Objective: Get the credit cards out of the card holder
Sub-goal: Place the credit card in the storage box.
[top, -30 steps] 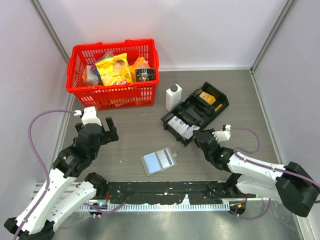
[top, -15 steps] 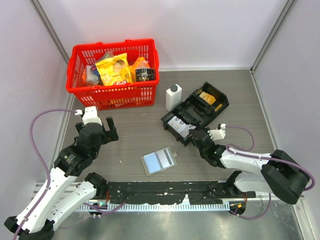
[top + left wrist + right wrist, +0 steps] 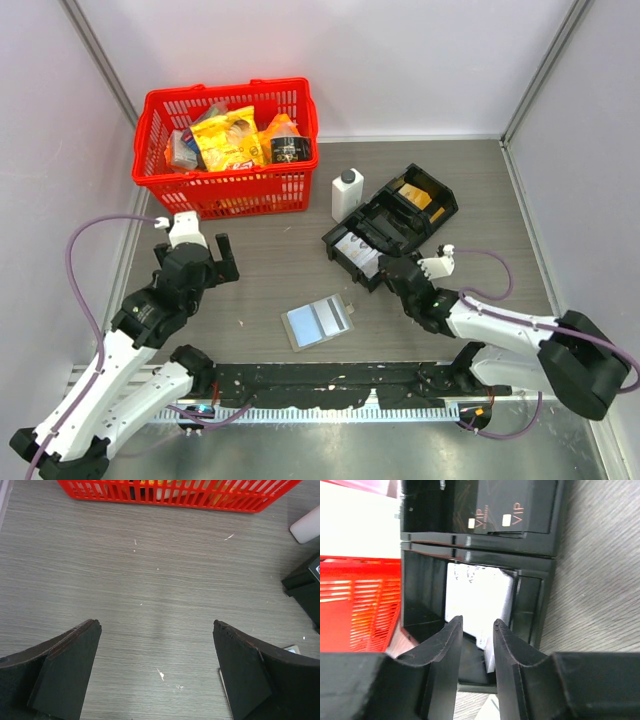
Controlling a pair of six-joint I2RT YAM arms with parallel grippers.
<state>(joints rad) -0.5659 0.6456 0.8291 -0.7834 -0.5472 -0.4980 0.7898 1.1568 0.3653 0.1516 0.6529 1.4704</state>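
- Card holder (image 3: 318,321), top external view: lay open and flat on the tabletop (image 3: 270,270), pale blue inner panel up, near the front edge between the two arms and apart from both end effectors.
- Same view: the left end effector (image 3: 192,242) hung over bare tabletop near the front of a red basket (image 3: 225,192), jaws spread wide and empty.
- Same view: the right end effector (image 3: 392,268) sat at the near corner of a black compartmented tray (image 3: 372,212). A white bottle (image 3: 346,193) stood just beside the tray's far-left side.
- Left wrist view: both fingers (image 3: 65,675) stood at the sides of the frame, fully apart, with only wood-grain tabletop between them. The red basket's lower wall ran along the top edge. The white bottle and a tray corner showed at the right.
- Right wrist view: the two fingers (image 3: 445,645) were parted by a narrow gap, not pinched together. A white card (image 3: 477,592) lay in the tray compartment directly ahead, its near edge showing in the gap. Whether either finger touched it could not be told.
- Same view: two dark cards (image 3: 512,505) marked "VIP" lay in the next compartment beyond.
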